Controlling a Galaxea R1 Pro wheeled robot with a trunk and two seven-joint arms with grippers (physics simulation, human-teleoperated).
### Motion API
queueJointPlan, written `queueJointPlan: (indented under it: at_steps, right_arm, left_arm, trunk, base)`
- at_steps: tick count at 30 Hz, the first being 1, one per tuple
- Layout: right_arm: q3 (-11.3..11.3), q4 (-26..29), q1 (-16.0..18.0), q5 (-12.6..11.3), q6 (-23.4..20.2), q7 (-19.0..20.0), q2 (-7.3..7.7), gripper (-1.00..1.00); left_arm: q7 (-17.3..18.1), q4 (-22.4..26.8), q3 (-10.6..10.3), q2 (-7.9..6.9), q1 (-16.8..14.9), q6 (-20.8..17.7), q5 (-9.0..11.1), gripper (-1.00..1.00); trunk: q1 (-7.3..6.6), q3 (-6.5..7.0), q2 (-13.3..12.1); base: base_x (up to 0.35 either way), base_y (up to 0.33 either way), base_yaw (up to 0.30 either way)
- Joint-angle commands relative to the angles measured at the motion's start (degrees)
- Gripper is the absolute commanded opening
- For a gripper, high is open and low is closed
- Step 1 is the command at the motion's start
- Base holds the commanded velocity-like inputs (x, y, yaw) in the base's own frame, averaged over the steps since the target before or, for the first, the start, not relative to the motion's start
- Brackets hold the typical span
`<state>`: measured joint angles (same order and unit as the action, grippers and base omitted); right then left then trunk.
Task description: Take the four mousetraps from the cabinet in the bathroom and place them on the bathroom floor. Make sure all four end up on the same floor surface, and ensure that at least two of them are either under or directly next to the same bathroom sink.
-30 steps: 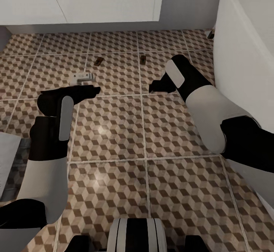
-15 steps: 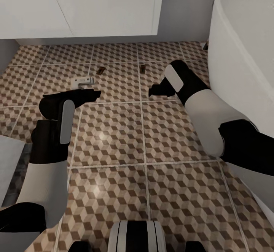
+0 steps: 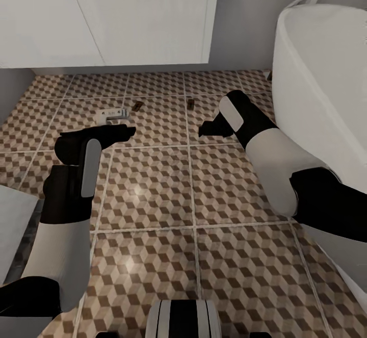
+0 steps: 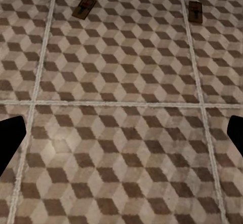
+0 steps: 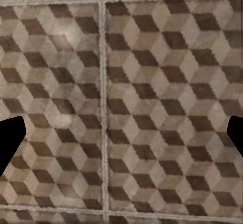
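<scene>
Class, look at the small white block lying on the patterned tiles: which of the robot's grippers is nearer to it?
Left. The left gripper hovers just in front of the small white block, while the right gripper hangs well off to the block's right, across a grout line.

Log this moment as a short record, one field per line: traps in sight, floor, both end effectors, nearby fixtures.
mousetraps visible: two, left mousetrap and right mousetrap, flat on the tiles, apart
bathroom floor: cube-pattern tiles
left end effector: open, empty, above the tiles
right end effector: open, empty
white fixture: beside the right arm
white unit: ahead
</scene>
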<state>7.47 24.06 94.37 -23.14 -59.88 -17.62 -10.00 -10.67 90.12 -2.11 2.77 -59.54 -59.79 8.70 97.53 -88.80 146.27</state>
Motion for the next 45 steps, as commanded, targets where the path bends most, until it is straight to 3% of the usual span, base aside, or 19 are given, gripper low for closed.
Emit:
queueJointPlan:
  at_steps: [1, 12, 45]
  right_arm:
    - [0.2, 0.0, -0.3, -0.6, -0.1, -0.5, 0.0, 1.0]
    - [0.4, 0.7, -3.8, -0.6, -0.1, -0.2, 0.0, 1.0]
    - [0.4, 1.2, -7.9, -0.8, -0.1, 1.0, 0.0, 1.0]
  left_arm:
    - [-0.6, 0.0, 0.0, -0.01, 0.1, -0.2, 0.6, 1.0]
    - [-0.6, 0.0, 0.1, -0.16, 2.8, -0.2, 0.6, 1.0]
    - [-0.6, 1.3, 0.5, -1.45, 8.5, -0.2, 0.9, 1.0]
  trunk:
    - [-0.03, 0.19, 0.0]
    - [-0.31, 2.63, -0.2]
    - [-1.16, 9.94, -0.6]
  base:
    - [0.0, 0.0, 0.0]
    - [0.0, 0.0, 0.0]
    - [0.0, 0.0, 0.0]
